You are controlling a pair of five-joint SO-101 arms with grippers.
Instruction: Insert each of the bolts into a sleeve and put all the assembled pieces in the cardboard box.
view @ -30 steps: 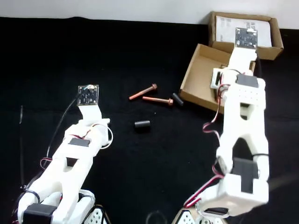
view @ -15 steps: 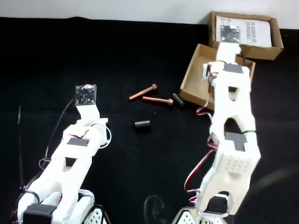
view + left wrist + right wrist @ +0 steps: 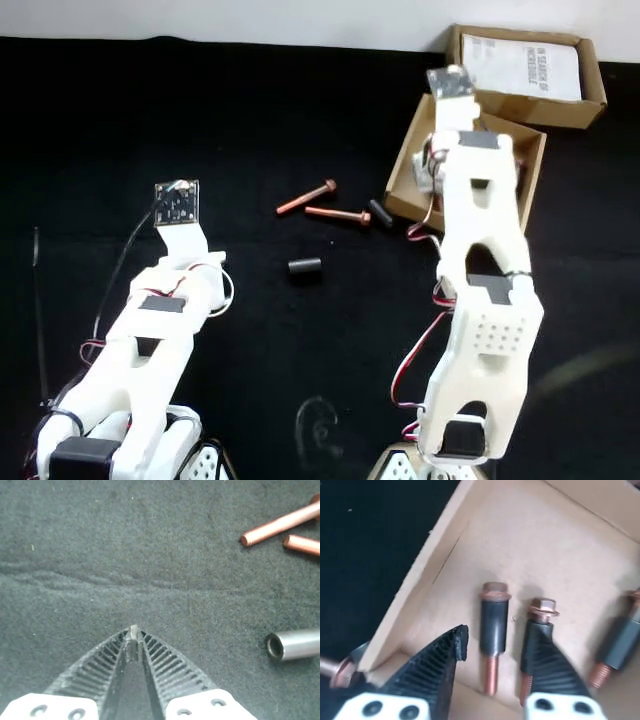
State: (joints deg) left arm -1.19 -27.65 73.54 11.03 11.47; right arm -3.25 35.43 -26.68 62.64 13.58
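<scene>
We see the right jaws spread open over the cardboard box (image 3: 420, 575), where three sleeved bolts (image 3: 494, 622) lie side by side on its floor. The left jaws are closed on nothing above the black bench (image 3: 100, 555). Between the arms lie two bare bolts (image 3: 305, 197), one sleeve (image 3: 305, 268) near them, and a second sleeve (image 3: 379, 212) just beside the box.

My high camera looks down on the table (image 3: 150, 100) from behind both arms. The left wrist camera sits close behind the left gripper (image 3: 132, 632), facing the bolts (image 3: 280, 525) and sleeve (image 3: 295, 646), which the high view also covers. The right wrist camera peers closely into the cardboard box (image 3: 560, 545), likewise shared.
</scene>
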